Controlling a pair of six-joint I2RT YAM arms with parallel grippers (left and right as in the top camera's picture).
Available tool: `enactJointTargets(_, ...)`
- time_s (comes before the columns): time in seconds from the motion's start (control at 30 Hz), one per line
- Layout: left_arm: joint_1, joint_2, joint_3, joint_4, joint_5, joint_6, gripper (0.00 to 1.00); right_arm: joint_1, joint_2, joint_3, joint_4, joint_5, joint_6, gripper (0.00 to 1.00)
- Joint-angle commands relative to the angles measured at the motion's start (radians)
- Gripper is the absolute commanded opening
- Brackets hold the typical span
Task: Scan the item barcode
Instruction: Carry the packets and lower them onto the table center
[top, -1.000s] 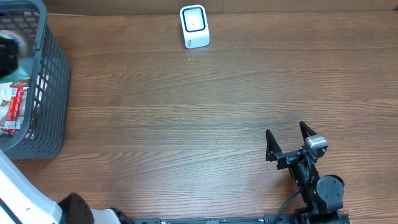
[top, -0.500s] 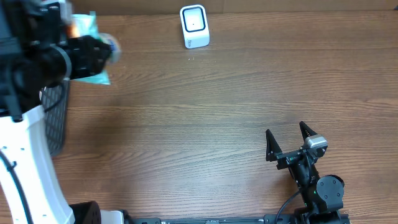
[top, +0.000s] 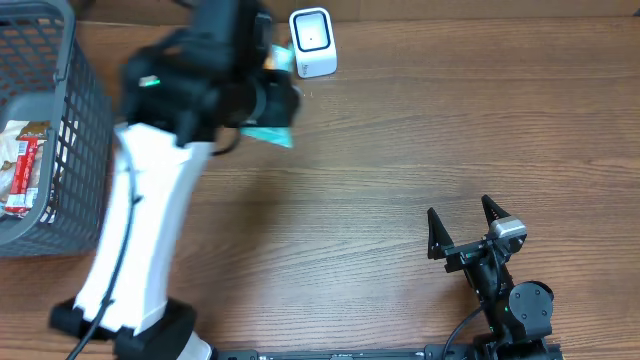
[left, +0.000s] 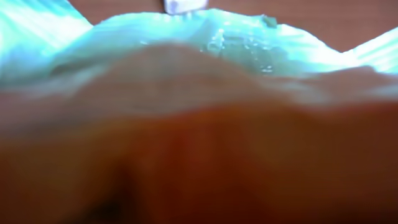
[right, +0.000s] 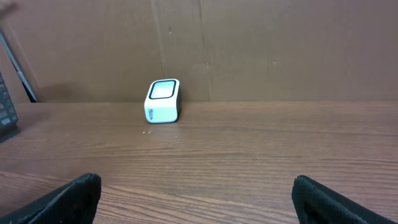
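**A:** At the far edge of the brown wood-grain table, what is the left pincer doing?

**B:** It is clamping a crinkly pale-teal plastic packet; the packet is hanging above the table, just beside the small white box-shaped scanner with its dark-rimmed window; from the packet, the scanner is lying to the right and a little farther back.

**A:** And the packet's long axis?

**B:** Blur is hiding that; I cannot tell. In the left wrist view the glossy, wrinkled film is filling the frame; no barcode is showing.

**A:** Is the right pincer helping?

**B:** No; it is sitting wide and empty, well apart at the near right. The left arm is far nearer, so I am judging that the coming move is turning the packet's printed face toward the window. The dark grey plastic mesh basket is standing at the left, holding other wrappers.
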Motion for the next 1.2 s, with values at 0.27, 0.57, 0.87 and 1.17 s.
enactJointTargets(0.27,-0.246,0.279,0.005,0.117,-0.069,-0.225,0.44,0.000,-0.010,-0.010,0.005,0.010,0.003,1.00)
enactJointTargets(0.57,-0.361,0.458,0.005,0.131,-0.069,-0.307,0.44,0.000,-0.010,-0.010,0.005,0.010,0.003,1.00)
enactJointTargets(0.87,-0.417,0.570,0.005,0.169,-0.056,-0.414,0.41,0.000,-0.010,-0.010,0.005,0.010,0.004,1.00)
enactJointTargets(1.17,-0.434,0.587,0.003,0.196,-0.039,-0.414,0.45,0.000,-0.010,-0.010,0.005,0.010,0.003,1.00)
